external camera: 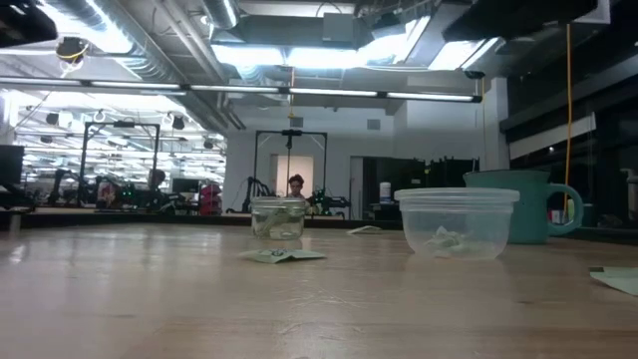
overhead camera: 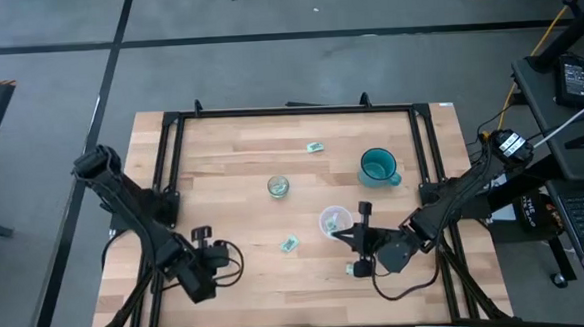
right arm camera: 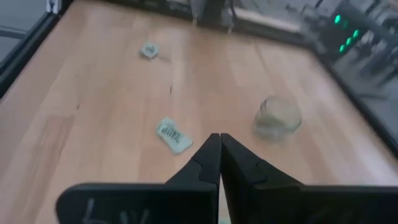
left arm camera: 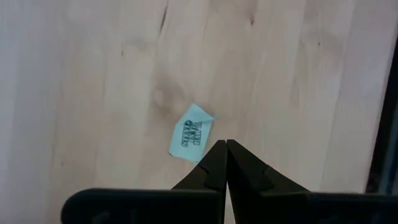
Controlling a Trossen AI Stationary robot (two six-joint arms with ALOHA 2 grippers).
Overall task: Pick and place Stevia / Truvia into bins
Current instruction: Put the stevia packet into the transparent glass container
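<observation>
The wooden table (overhead camera: 233, 177) carries everything. On it, from largest to smallest: a teal mug (overhead camera: 378, 166) far right, which is no part of my job; the clear plastic cup (overhead camera: 334, 221) right of centre, with packets already crumpled inside; the little glass jar (overhead camera: 279, 187) near the middle, also holding some.

My left arm sits at the near left, and my left gripper (overhead camera: 198, 235) is pressed shut with nothing between the fingers. My right gripper (overhead camera: 361, 212) hangs just beside the plastic cup on its right side, fingers likewise closed on nothing (I see their tips meeting in my own wrist view (right arm camera: 214, 140)).

Loose Stevia packets remain. One (overhead camera: 290, 245) lies between my two grippers, just near-left of the cup; in my left wrist view another (left arm camera: 192, 134) sits straight ahead of my closed tips (left arm camera: 224, 146), almost under them, its long axis slanting across my line of approach. Another packet (overhead camera: 315, 145) lies at the far side, well apart from both arms. A fourth (overhead camera: 360, 268) seems to lie by my right wrist, near the table's near edge, though I cannot make it out well.

I judge the packet under my left gripper the next target. My left gripper is nearer and looks squarely at it, but must open first.
</observation>
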